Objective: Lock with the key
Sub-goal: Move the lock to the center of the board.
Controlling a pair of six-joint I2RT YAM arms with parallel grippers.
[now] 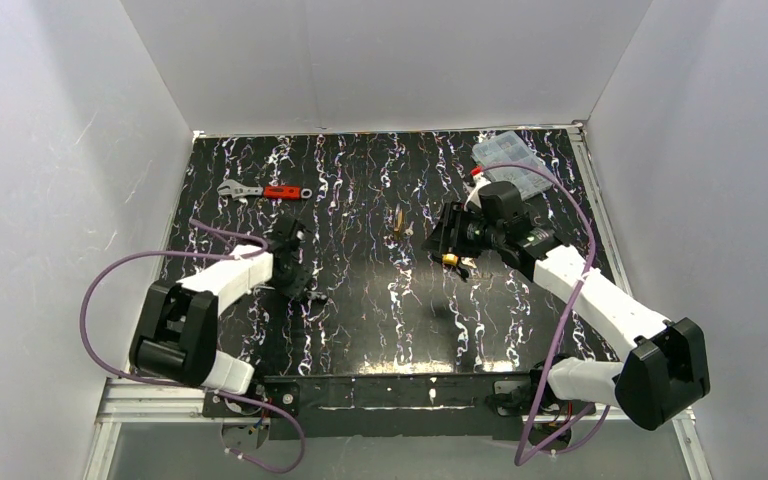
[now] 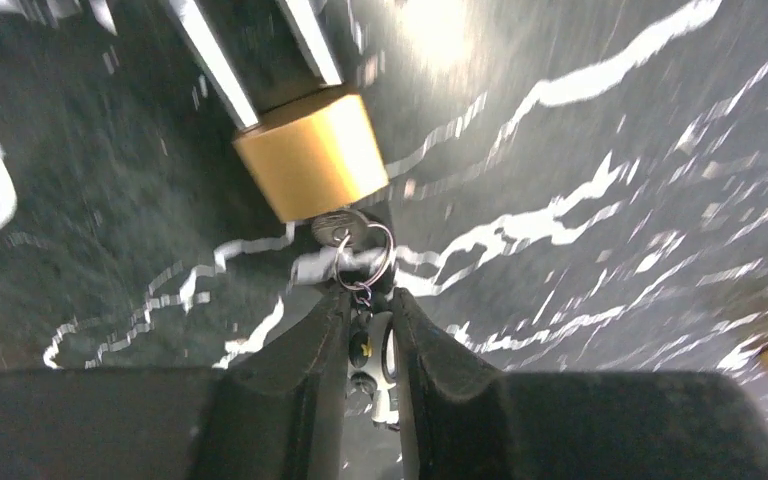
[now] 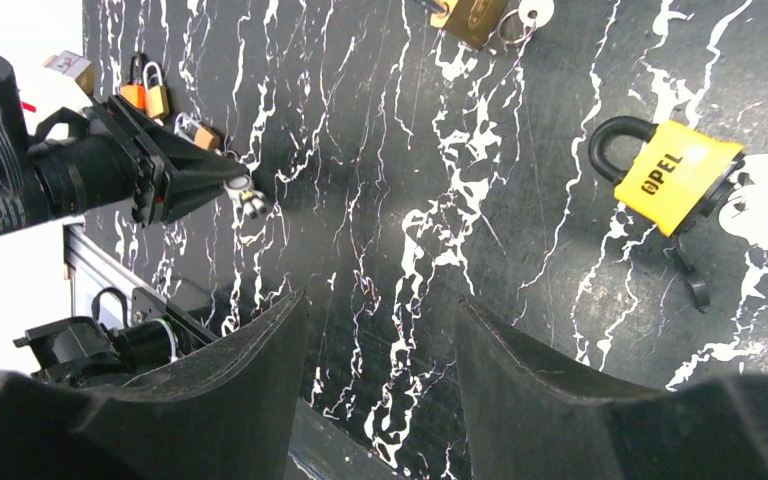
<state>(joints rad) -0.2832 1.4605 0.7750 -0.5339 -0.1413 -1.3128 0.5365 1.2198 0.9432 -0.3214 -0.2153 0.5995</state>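
Left gripper [image 2: 370, 300] is pinching the ring/chain of the key [image 2: 338, 230], w/ the key head sitting right against the bottom of the brass lock [image 2: 310, 155]. Lock is lying on the counter [image 2: 610, 330] just past the fingertips, shackle pointing away from the wrist cam. Right gripper [image 3: 380, 305] is hanging released, nothing btwn its fingers, over the counter, w/ a yellow padlock [image 3: 675, 170] lying off to one side.

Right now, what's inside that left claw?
The left gripper holds the key by its chain; its head sits at the bottom of the lock. The fingers cover most of the chain; the blade is hidden.
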